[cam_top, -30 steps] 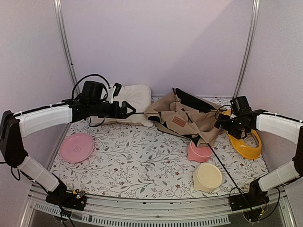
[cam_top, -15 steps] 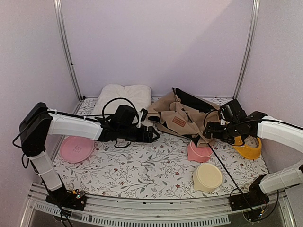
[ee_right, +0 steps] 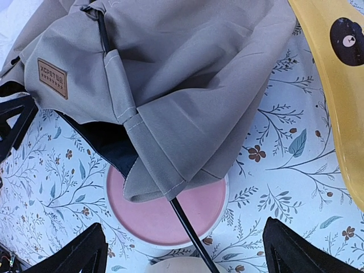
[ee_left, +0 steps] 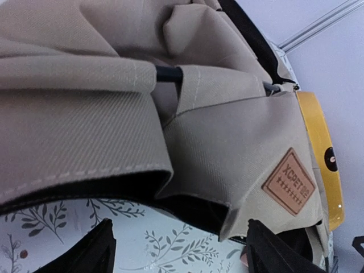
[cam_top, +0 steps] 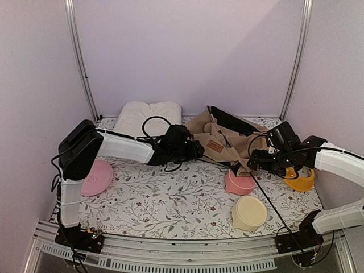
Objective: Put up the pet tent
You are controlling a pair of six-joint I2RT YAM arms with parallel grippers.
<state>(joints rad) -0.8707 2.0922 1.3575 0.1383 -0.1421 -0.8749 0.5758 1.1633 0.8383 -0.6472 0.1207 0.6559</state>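
Note:
The pet tent (cam_top: 222, 142) lies collapsed at the back middle, tan fabric with a brown label patch (cam_top: 215, 147). One thin black pole (cam_top: 276, 210) runs from its right corner to the front right. My left gripper (cam_top: 199, 151) is open at the tent's left edge. In the left wrist view the fabric (ee_left: 85, 114) and label (ee_left: 288, 182) lie just beyond the open gripper (ee_left: 179, 253). My right gripper (cam_top: 253, 161) is open over the tent's right corner. In the right wrist view that gripper (ee_right: 185, 250) is above the fabric corner (ee_right: 187, 85) and the pole (ee_right: 190, 230). No doorway or pom-pom shows.
A pink bowl (cam_top: 239, 182) sits under the tent's right corner, with a cream bowl (cam_top: 249, 212) in front of it. A yellow piece (cam_top: 298, 176) lies at the right, a pink plate (cam_top: 96, 176) at the left, and a cream cushion (cam_top: 148, 116) at the back left.
My left arm swung from the cushion rightward to the tent's left edge. My right gripper moved left and down to the tent's right corner. The tent has not moved.

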